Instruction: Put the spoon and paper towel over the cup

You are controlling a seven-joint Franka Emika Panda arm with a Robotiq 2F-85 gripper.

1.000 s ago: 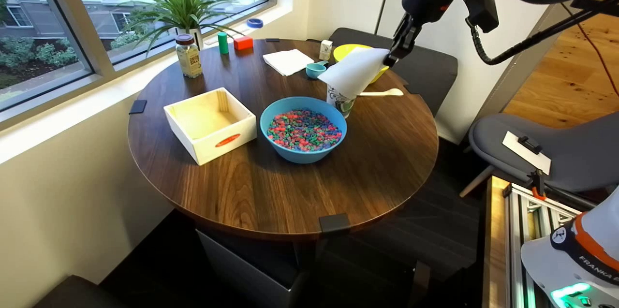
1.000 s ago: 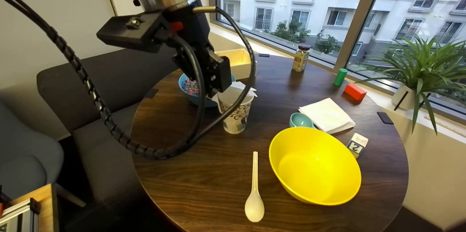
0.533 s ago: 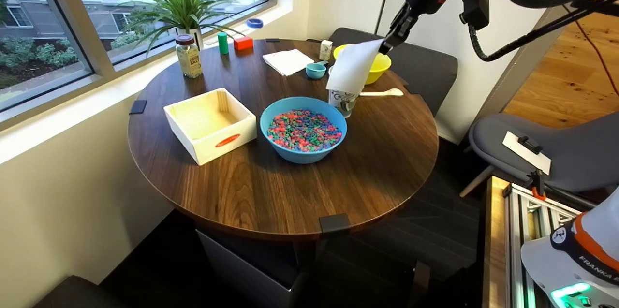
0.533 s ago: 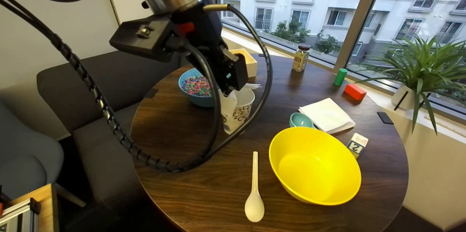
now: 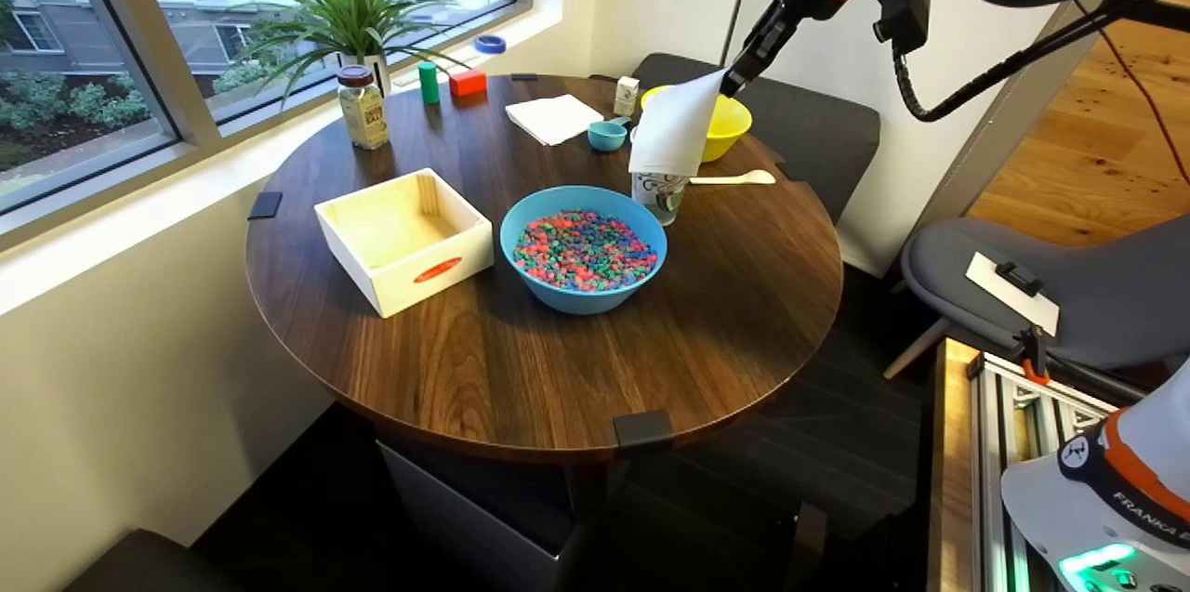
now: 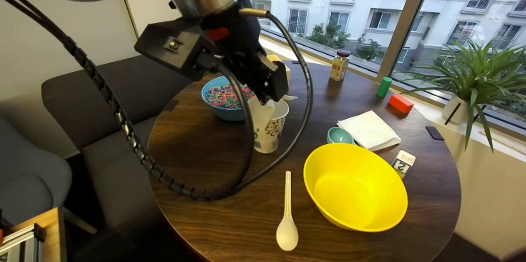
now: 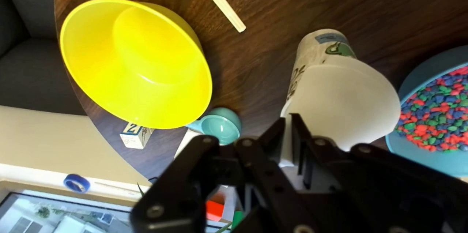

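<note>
While the gripper [image 5: 732,84] pinches the towel [image 5: 671,132], hung mostly down one side of the cup [image 6: 274,131] (centre of an exterior view, spoon [image 6: 287,229] lower down, not placed yet), a tug could tip the cup; release now could slide the towel off.

Round table [image 5: 446,369], potted plant [image 5: 353,16] and window [image 6: 409,15] suggest home or office

yellow bowl [image 6: 353,190] beside numbered block [image 6: 403,162] | blue bowl [image 5: 581,302] beside wooden box [image 5: 400,288] | potted plant [image 6: 476,79]
</note>
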